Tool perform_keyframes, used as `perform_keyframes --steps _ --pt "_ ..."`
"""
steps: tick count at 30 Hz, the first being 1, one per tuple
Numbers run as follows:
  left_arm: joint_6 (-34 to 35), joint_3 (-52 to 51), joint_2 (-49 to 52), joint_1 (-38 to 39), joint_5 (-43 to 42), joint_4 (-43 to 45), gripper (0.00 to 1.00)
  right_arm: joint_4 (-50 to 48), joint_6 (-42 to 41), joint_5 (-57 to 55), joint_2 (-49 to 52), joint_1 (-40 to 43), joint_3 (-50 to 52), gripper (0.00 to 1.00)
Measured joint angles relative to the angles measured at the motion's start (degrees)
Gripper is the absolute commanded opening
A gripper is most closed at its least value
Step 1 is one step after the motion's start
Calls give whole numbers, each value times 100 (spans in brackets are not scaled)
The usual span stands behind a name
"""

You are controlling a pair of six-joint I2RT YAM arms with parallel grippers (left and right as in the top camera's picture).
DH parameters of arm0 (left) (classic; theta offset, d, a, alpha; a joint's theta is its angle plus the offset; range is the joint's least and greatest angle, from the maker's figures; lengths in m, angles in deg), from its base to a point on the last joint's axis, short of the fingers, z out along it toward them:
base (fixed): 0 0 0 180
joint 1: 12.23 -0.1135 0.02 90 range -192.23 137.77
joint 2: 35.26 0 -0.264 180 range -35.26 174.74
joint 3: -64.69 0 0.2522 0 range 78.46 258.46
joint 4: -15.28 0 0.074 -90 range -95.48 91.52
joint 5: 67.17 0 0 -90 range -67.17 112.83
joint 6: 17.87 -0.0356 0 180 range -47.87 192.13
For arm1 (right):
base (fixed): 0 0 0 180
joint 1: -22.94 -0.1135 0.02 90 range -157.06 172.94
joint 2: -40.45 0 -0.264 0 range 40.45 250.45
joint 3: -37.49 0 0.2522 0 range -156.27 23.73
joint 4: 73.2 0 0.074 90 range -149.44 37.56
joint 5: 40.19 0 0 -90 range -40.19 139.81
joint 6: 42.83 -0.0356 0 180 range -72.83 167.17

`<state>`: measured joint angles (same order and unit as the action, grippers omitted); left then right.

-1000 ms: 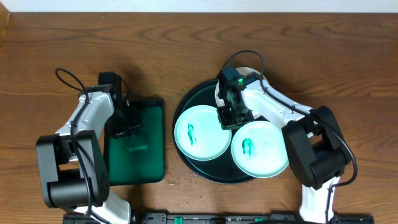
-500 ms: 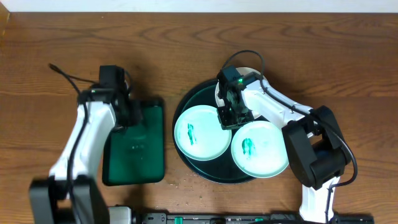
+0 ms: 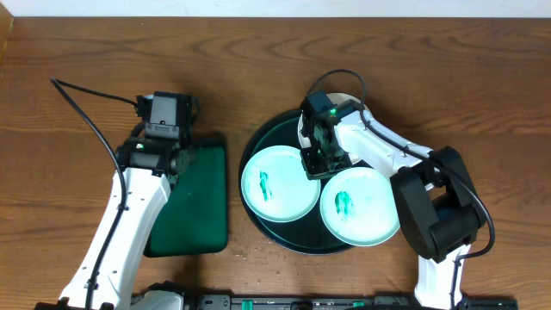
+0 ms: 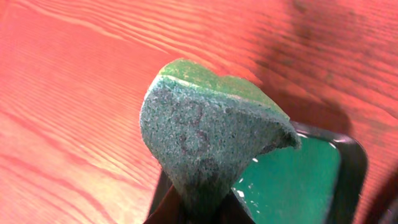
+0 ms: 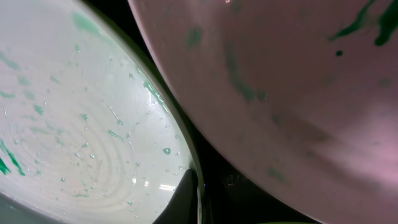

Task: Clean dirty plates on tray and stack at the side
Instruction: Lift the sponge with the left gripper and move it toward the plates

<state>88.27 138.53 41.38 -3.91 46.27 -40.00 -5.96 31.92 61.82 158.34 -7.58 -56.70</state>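
The round dark tray (image 3: 261,142) carries three white plates with teal smears. One plate (image 3: 277,183) lies at its left, one (image 3: 362,207) at its front right, and the third (image 3: 342,100) is mostly hidden under my right arm. My right gripper (image 3: 318,162) is low between them, shut on the thin rim of a wet plate (image 5: 81,118); one dark finger (image 5: 185,193) rests inside that rim. Another smeared plate (image 5: 292,87) fills the upper right of the right wrist view. My left gripper (image 4: 202,214) is shut on a dark green sponge (image 4: 211,137), held up over the table.
A smaller rectangular green tray (image 3: 196,202), wet inside (image 4: 292,180), lies left of the round tray, partly under my left arm (image 3: 138,198). Bare wooden table (image 3: 215,60) stretches behind both trays. A cable (image 3: 86,112) loops off the left arm.
My left arm has lifted off the rectangular tray and swung back and up with the sponge. The right arm and the plates have not moved.
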Motion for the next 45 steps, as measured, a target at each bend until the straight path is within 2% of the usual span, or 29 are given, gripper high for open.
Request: perform_keyframes --steps 18,45 --pt "146 0 0 573 953 175 7 20 2 0 0 0 -7 1" --pt "197 0 0 573 997 175 7 24 2 -2 0 0 -9 1"
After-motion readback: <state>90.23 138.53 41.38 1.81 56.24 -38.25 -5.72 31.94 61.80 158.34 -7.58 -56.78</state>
